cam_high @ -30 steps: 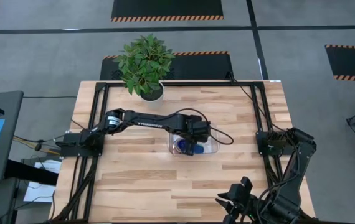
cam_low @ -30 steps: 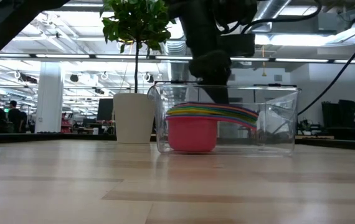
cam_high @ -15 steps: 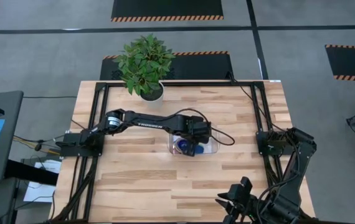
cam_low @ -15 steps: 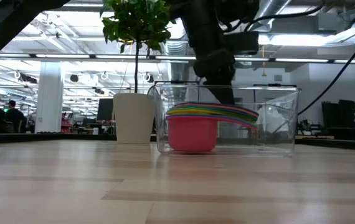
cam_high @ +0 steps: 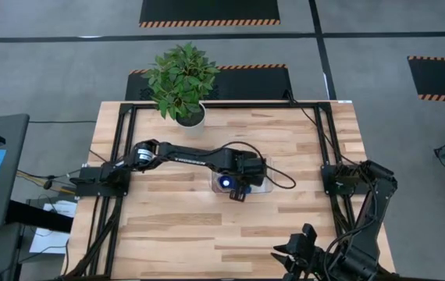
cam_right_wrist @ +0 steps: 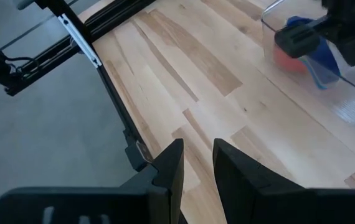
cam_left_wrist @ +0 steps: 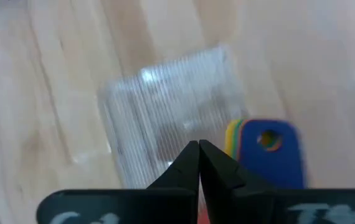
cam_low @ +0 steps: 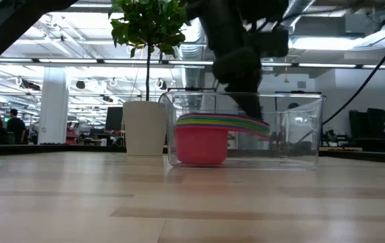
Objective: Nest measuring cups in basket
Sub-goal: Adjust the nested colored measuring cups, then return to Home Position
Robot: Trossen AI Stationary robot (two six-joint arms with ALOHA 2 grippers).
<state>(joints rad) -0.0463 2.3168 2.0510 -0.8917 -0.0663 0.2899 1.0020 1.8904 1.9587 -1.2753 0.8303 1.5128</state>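
The clear basket (cam_high: 258,184) (cam_low: 294,128) stands at mid-table. Inside it the measuring cups sit nested as one stack on its floor: the red cup (cam_low: 199,146) is the outer one, a blue cup (cam_high: 224,183) is on top, and the coloured handles (cam_low: 246,123) fan toward the table's right. My left gripper (cam_high: 238,192) (cam_left_wrist: 199,157) reaches down into the basket, shut, its tips beside the top blue handle (cam_left_wrist: 269,155). My right gripper (cam_right_wrist: 196,163) is open and waits off the table's near right corner. My left gripper comes from above, pointing down into the basket, fingers shut on nothing. The outer side of one finger (cam_left_wrist: 224,165) lies against the edge of the stacked handles near their free end (cam_left_wrist: 235,138). The stack rests on the basket's floor.
A potted plant (cam_high: 180,81) in a white pot (cam_low: 145,127) stands at the table's far edge, left of the basket. Bare wood (cam_high: 207,226) lies between the basket and the near edge. Black frame rails (cam_right_wrist: 96,59) run along the table's sides.
My left gripper has moved down into the basket and a little toward the near edge, staying shut. The nested stack has slid slightly toward the table's left inside the basket, handles following.
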